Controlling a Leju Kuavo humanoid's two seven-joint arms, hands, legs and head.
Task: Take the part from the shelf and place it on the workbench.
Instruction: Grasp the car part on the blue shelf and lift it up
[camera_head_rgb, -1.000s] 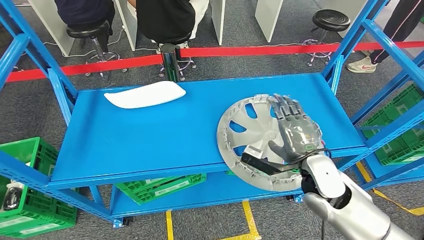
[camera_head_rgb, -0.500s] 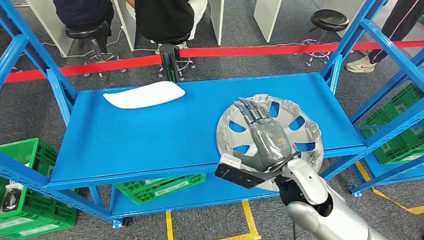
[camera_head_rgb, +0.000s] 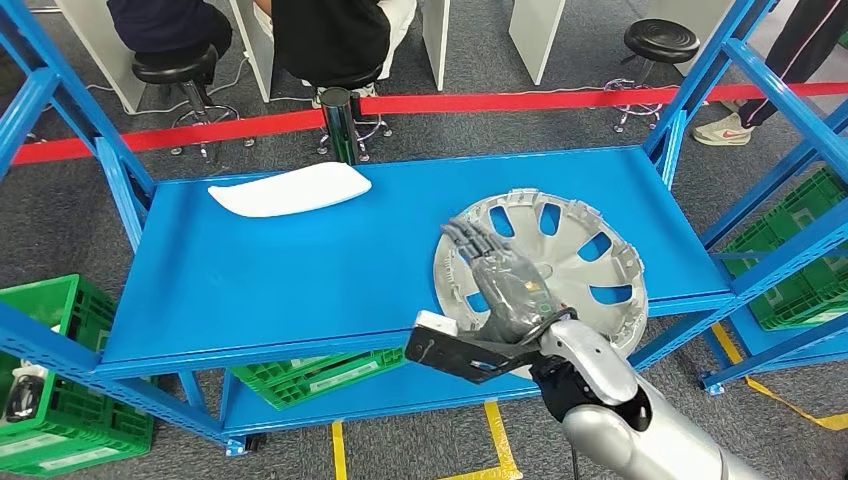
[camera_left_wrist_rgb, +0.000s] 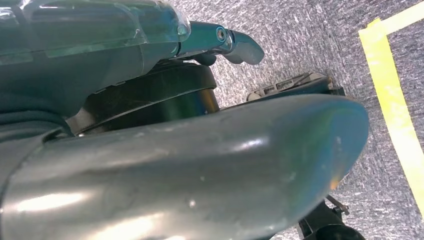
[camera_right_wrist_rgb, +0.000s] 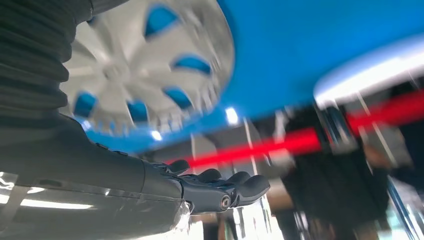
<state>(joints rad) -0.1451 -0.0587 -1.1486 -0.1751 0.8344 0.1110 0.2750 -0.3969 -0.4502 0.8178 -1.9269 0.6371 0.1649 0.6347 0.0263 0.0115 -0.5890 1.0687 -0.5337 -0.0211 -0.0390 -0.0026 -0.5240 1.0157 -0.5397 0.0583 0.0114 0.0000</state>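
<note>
White curved panel (camera_head_rgb: 290, 188) sits far left on the blue shelf (camera_head_rgb: 300, 270), well out of play. Right hand (camera_head_rgb: 503, 285) hovers flat, fingers spread, gripping nothing, over the near-left rim of the silver wheel cover (camera_head_rgb: 575, 262), which lies flat to its right. Left hand (camera_left_wrist_rgb: 220, 42): can't tell its state.

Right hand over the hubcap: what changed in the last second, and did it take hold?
The right hand has slid leftward across the silver hubcap, from its right half to its left rim, fingers extended and holding nothing. The hubcap still lies flat on the blue shelf, its front edge overhanging as before. The white curved part at the back has not moved.
</note>
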